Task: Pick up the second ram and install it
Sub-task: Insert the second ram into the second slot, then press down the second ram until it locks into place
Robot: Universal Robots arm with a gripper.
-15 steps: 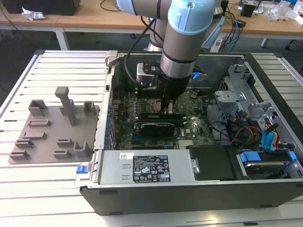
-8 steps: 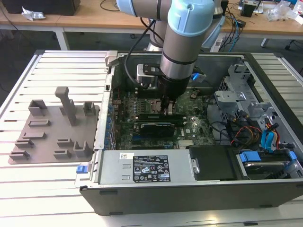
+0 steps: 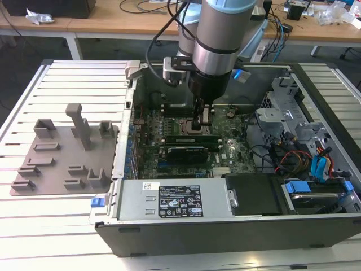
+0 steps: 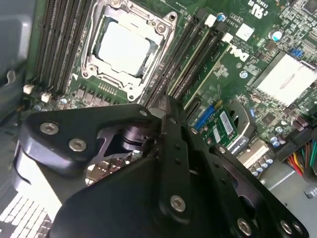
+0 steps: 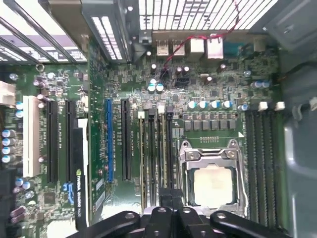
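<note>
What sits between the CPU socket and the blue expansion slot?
In the first wrist view, a bank of memory slots and one black expansion slot lie between the CPU socket and the blue slot; the tool hangs over the memory slots.

motherboard (image 5: 208,89): green | cpu socket (image 5: 213,173): silver | holder tray (image 3: 62,152): grey | fingers (image 4: 173,148): black

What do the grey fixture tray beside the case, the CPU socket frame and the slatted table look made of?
The fixture tray looks like matte grey plastic, possibly printed: dull, uniform, with blocky moulded posts. The CPU socket frame looks like bare stamped metal, silvery and glinting in both wrist views. The slatted table appears to be pale, satin aluminium profile, though painted steel cannot be ruled out.
</note>
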